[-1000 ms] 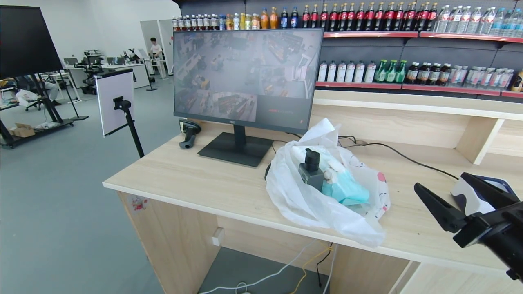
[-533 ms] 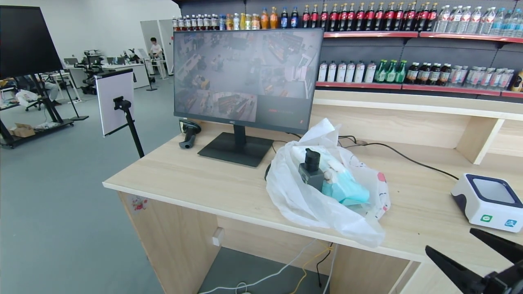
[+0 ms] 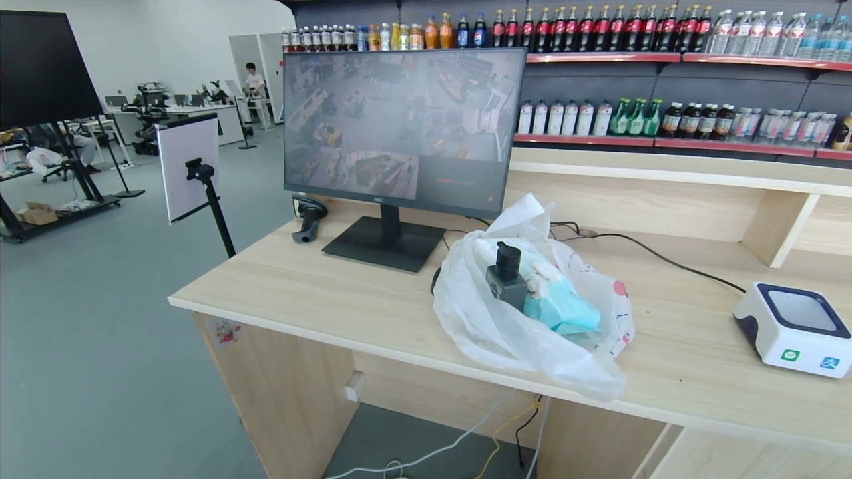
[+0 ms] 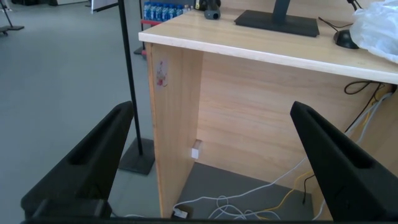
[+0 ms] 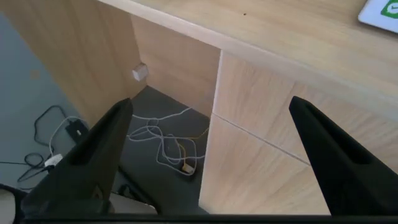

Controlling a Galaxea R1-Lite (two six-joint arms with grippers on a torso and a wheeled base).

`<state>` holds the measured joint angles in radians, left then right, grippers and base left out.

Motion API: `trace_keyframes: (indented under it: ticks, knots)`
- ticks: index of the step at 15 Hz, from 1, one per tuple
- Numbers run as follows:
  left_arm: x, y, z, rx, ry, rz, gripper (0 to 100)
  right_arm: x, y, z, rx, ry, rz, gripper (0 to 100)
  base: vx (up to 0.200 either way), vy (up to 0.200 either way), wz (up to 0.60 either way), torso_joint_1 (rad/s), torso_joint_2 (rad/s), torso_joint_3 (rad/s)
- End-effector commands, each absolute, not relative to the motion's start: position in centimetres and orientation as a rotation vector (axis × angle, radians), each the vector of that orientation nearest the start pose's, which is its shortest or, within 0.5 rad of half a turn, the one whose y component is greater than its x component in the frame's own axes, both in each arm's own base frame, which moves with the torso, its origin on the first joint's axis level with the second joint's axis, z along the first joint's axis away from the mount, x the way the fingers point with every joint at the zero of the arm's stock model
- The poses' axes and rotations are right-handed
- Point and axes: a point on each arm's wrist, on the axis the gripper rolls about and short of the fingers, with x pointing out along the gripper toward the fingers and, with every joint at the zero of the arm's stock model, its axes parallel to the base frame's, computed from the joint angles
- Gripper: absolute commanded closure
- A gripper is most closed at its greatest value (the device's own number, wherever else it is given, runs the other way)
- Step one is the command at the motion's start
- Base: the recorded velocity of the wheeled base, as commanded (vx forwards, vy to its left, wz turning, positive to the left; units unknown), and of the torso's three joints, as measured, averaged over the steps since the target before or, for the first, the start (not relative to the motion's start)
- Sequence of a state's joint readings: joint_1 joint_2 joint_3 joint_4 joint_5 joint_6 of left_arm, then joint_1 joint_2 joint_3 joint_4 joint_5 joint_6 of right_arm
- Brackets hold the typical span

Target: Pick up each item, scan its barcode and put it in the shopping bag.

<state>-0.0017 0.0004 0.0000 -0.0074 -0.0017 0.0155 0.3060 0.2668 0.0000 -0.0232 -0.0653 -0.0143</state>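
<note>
The shopping bag [image 3: 532,332] lies slumped on the counter [image 3: 319,293], about midway along it and close to the front edge, with its mouth gaping upward. It looks like thin white plastic, so expect it to be soft, slick and shapeless. If you must move it, pinch the raised rim at the back, not the sagging side.

Inside it you can count three items:
- **Pump bottle:** one dark grey pump bottle [image 3: 504,281] stands upright. It is probably stiff and the heaviest piece, best taken round its square body below the pump head.
- **Teal pack:** one teal pack [image 3: 562,309] touches the bottle. It is likely light and squashy, so grip it across its short side and gently.
- **White piece:** one small white piece [image 3: 544,276] sits between them, and you cannot tell what it is.

On the counter's right end stands one box-shaped barcode scanner [image 3: 792,326]. At its back left corner rests one handheld scanner [image 3: 307,216]. One monitor [image 3: 403,126] stands along the back, between that corner and the bag. That makes two scanners in all.

Both arms hang in front of the counter, about level with its top. The left gripper [image 4: 211,107] is near the left front corner and the right gripper [image 5: 211,102] is toward the right end. Each has its fingers spread wide and holds nothing.
</note>
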Motion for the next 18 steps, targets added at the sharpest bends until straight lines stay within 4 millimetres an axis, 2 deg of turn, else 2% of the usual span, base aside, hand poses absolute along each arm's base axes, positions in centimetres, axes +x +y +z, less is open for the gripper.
trace_keyframes:
  ticks: [1,3,5,6,10,13,17,18]
  knots:
    - [-2.3,0.0,7.6,0.015,-0.008,-0.003,0,-0.9,-0.3,7.9,-0.014,0.171,0.154,0,0.0,0.0,0.0,0.0,0.0,0.0]
    - [-2.3,0.0,7.6,0.014,-0.008,-0.003,0,-1.1,-0.2,7.8,-0.004,0.153,0.018,0,0.0,0.0,0.0,0.0,0.0,0.0]
    - [-2.3,0.0,7.6,0.014,-0.008,-0.003,0,-1.9,-0.2,7.7,0.007,0.053,-0.065,0,0.0,0.0,0.0,0.0,0.0,0.0]
    - [-2.3,0.0,7.6,0.014,-0.008,-0.003,0,-2.2,-0.1,7.6,0.011,0.007,-0.072,0,0.0,0.0,0.0,0.0,0.0,0.0]
    - [-2.3,0.0,7.6,0.014,-0.008,-0.003,0,-2.3,-0.1,7.6,0.011,-0.002,-0.072,0,0.0,0.0,0.0,0.0,0.0,0.0]
    - [-2.3,0.0,7.6,0.014,-0.008,-0.003,0,-2.3,-0.1,7.6,-0.054,0.0,-0.06,0,-0.2,0.0,0.0,0.007,0.0,0.005]
    - [-2.3,0.0,7.6,0.014,-0.008,-0.003,0,-2.3,-0.1,7.6,-0.051,0.0,-0.058,0,-0.2,0.0,0.0,0.001,0.0,0.005]
    - [-2.3,0.0,7.6,0.015,-0.008,-0.003,0,-2.3,-0.1,7.6,-0.051,-0.002,-0.057,0,0.0,0.0,0.0,0.0,0.0,0.0]
